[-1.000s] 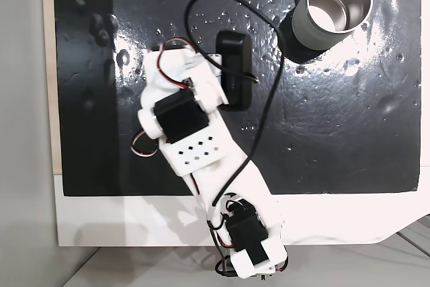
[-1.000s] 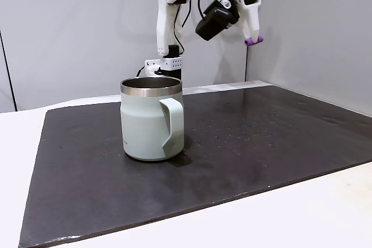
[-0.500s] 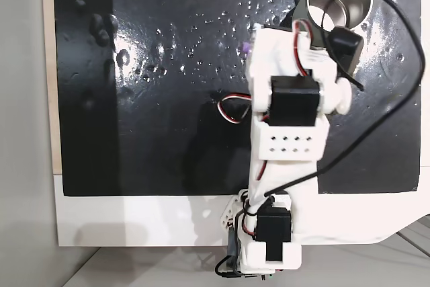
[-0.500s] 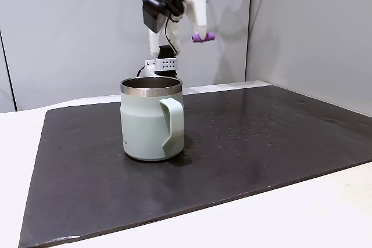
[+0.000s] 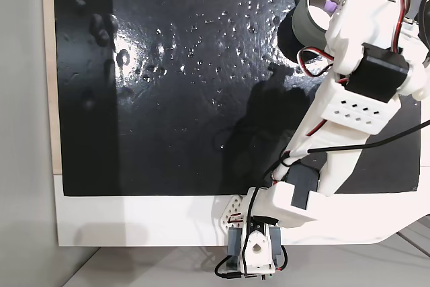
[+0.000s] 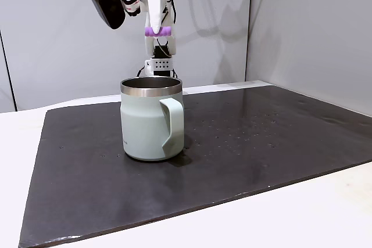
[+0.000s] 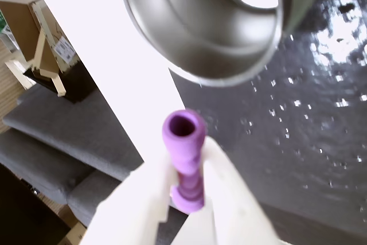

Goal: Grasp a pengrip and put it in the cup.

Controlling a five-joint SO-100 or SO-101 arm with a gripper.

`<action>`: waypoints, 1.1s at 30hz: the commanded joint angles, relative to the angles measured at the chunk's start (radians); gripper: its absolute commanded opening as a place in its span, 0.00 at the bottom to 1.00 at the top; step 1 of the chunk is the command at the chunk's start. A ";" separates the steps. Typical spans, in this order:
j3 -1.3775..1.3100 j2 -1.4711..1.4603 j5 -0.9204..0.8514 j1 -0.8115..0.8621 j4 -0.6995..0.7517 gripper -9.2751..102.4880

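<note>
One big black mat point(image 6: 261, 143) covers most of the white table point(image 6: 325, 213), and the cup point(image 6: 152, 119) stands upright on it, handle facing the camera in the side fixed view. In the top-down fixed view the cup point(image 5: 310, 21) sits at the mat's far edge with the white arm point(image 5: 349, 119) reaching out over it, forearm stretched from the base at the bottom edge up to the cup's rim.

Wrist is bent so the gripper point(image 6: 157, 30) points down at a slant, hanging well above the cup's opening. Its jaws are clamped on the pengrip point(image 6: 157, 30), a little purple tube. In that side view its long axis lies roughly level, sticking out either side of the fingertips. In the wrist view the pengrip point(image 7: 184, 159) points its open end toward the cup point(image 7: 200, 21), pinched between the two white fingers point(image 7: 221, 187).
</note>
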 commanded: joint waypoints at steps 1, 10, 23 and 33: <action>-0.118 -0.049 -0.018 0.029 0.008 0.08; -0.225 -0.156 -0.018 0.035 0.009 0.08; -0.235 -0.161 0.003 0.044 0.015 0.40; -0.230 -0.143 0.000 0.048 0.020 0.38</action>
